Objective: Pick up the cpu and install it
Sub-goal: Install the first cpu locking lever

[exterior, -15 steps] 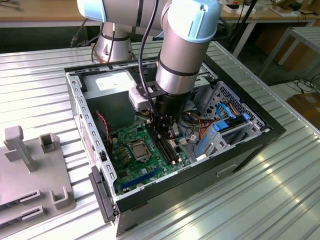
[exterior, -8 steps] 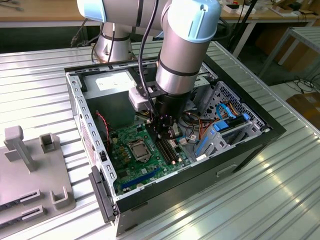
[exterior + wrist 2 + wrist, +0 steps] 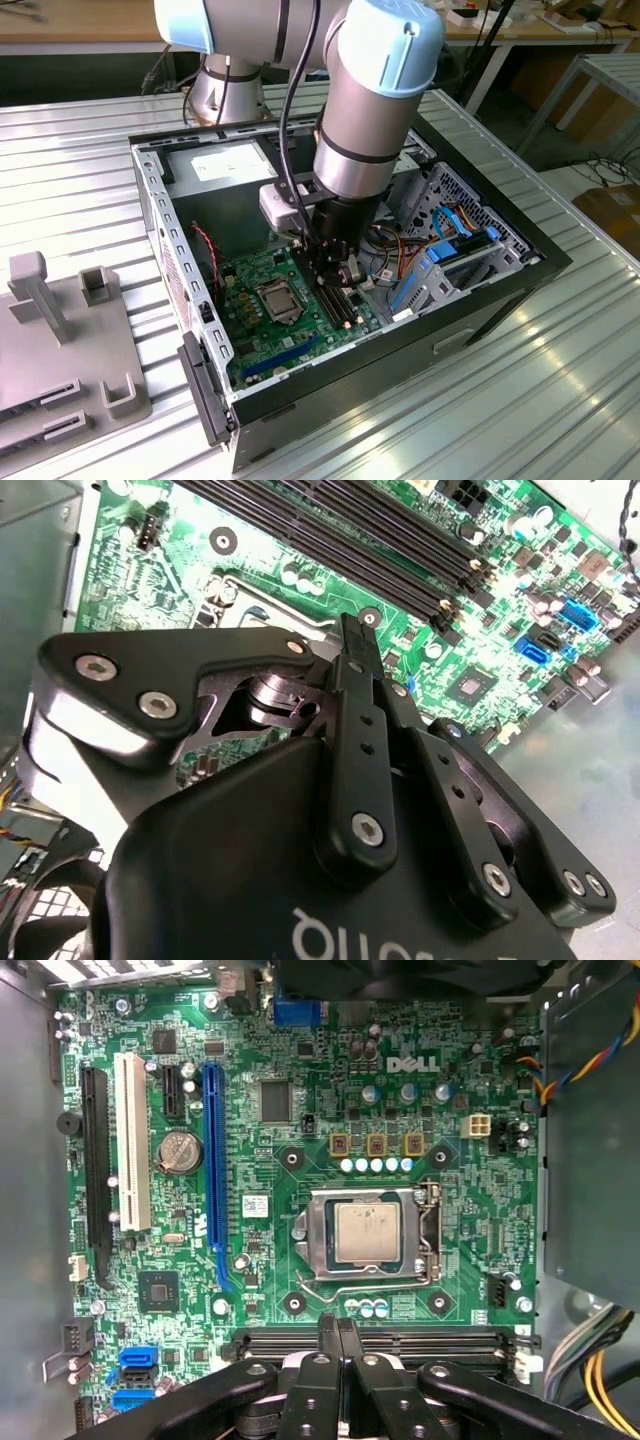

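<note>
The small square silvery-grey metal-topped cpu (image 3: 367, 1232) lies in its socket at frame centre; the black pincer (image 3: 338, 1328), fingers pressed together and empty, should lift straight without nudging it.

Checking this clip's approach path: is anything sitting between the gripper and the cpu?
Nothing visible blocks it. In the first wrist view the cpu lies uncovered in its metal-framed socket on the motherboard. The gripper is shut and empty above the black memory slots beside the socket, with bare board between.
</note>
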Tool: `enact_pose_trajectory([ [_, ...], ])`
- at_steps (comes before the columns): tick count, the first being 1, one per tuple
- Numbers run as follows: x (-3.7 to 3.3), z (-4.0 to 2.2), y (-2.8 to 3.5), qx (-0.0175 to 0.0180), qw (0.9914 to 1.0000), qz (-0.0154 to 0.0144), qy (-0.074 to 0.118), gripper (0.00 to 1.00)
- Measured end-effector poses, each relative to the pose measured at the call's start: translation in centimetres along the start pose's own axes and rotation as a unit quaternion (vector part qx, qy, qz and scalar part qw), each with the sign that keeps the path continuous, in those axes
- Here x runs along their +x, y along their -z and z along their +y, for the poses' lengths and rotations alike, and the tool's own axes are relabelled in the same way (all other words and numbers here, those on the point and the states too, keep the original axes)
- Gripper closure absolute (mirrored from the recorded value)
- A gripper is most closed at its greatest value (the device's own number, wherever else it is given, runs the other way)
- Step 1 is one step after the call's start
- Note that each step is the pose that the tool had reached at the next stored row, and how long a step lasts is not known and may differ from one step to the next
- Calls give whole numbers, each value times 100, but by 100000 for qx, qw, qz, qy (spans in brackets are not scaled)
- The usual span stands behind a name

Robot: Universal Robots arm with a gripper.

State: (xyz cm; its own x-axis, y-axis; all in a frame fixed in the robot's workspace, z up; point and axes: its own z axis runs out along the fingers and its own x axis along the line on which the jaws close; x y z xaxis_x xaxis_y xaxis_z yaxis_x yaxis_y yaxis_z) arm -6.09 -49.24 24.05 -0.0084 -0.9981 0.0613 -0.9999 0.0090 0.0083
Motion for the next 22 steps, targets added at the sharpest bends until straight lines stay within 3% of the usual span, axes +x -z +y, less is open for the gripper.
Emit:
enact_pose_trajectory([
  [7, 2, 35, -19, 188, 100000, 4, 7, 89],
  [11, 3, 255, -60, 257, 100000, 0, 10, 89],
  [13, 8, 300, -98, 260, 100000, -7, 5, 89],
  [16, 33, 312, -144, 260, 100000, 31, 22, 89],
  [20, 143, 313, -186, 261, 99999, 314, 7, 89],
  [22, 164, 313, -203, 267, 99999, 456, 2, 76],
])
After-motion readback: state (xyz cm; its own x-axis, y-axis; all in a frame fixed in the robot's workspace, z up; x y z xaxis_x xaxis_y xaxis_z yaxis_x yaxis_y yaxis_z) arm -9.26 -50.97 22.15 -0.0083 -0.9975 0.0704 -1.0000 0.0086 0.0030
